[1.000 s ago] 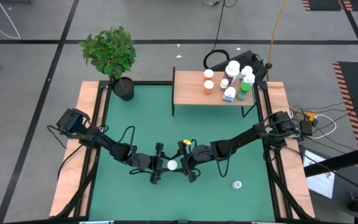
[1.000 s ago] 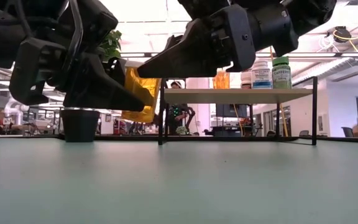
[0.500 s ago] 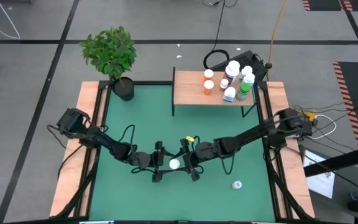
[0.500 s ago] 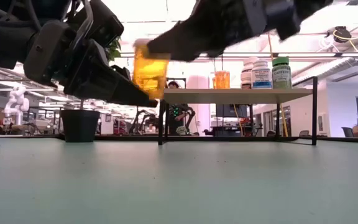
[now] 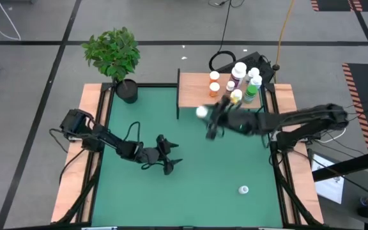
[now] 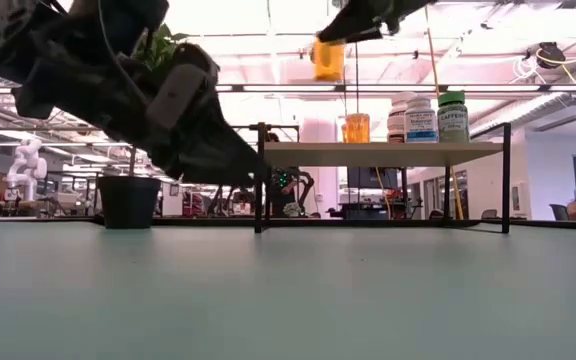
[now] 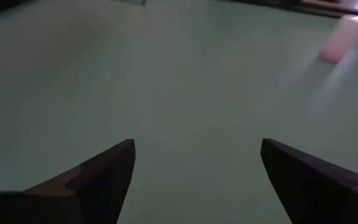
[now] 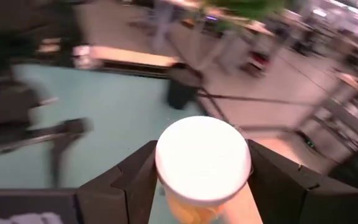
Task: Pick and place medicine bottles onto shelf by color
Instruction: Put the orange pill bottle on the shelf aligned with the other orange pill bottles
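Bottles are the job, and nearest us one white-capped bottle (image 5: 243,190) lies alone at the lower right of the green table (image 5: 235,160), waiting its turn. Mid-frame left, the left gripper (image 5: 169,163) hangs low over the table, fingers spread wide and empty. Centre-right, the right gripper (image 5: 211,121) is clamped on an amber bottle (image 6: 328,59), carried high, probably to clear the shelf edge. Beyond, the shelf (image 5: 193,96) holds the sorted bottles (image 5: 238,83) at upper centre, orange ones apparently grouped toward its middle, so this one likely joins them
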Robot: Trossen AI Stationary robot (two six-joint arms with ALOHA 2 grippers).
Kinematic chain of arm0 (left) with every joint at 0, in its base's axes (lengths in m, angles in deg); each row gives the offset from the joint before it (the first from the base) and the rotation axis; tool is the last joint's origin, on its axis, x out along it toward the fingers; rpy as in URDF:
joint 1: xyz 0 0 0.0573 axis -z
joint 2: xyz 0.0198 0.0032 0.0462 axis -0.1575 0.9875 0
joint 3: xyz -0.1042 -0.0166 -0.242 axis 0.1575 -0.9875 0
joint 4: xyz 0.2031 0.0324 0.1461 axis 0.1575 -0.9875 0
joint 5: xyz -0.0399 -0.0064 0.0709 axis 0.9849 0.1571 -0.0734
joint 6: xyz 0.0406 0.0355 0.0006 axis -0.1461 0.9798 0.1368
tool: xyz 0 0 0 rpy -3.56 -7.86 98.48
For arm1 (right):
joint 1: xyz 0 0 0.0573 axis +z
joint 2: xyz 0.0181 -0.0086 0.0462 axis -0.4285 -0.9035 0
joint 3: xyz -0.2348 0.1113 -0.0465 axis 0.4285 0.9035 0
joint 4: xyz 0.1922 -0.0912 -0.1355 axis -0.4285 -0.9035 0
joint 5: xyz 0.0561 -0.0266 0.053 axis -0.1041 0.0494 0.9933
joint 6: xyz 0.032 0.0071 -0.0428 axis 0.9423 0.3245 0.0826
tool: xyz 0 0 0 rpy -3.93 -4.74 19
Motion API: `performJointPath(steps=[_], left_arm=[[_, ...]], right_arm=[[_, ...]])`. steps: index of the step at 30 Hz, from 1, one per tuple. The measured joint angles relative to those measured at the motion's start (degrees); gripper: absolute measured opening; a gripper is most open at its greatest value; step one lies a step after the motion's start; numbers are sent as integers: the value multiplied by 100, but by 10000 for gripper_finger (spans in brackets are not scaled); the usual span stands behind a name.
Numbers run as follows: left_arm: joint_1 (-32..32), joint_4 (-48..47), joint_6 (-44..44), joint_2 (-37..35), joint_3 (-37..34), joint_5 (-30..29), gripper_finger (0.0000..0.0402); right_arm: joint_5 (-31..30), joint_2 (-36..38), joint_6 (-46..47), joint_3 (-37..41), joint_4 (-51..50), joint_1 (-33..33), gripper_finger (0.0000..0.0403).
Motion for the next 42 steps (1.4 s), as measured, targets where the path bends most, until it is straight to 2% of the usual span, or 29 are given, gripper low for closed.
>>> performJointPath(steps=[6, 10, 21, 26, 34, 40, 42], left_arm=[[38, -153, -163, 0, 0, 0, 351], [82, -158, -166, 0, 0, 2, 351], [77, -213, -176, 0, 0, 2, 351], [72, -229, -184, 1, 0, 4, 351], [71, -271, -199, 2, 0, 4, 351], [71, -271, -181, 2, 0, 7, 351], [72, -271, -181, 2, 0, 7, 351]], right_arm=[[11, 419, 471, 0, -748, -1165, 207], [24, 365, 981, 2, -1271, -1560, 207], [67, 110, 1300, 7, -1588, -1898, 208], [527, -50, 1507, 7, -1615, -2119, 209], [531, -85, 1582, 7, -1577, -2382, 210], [1094, -81, 1626, 4, -1572, -2555, 237], [1107, -88, 1612, 4, -1583, -2562, 248]])
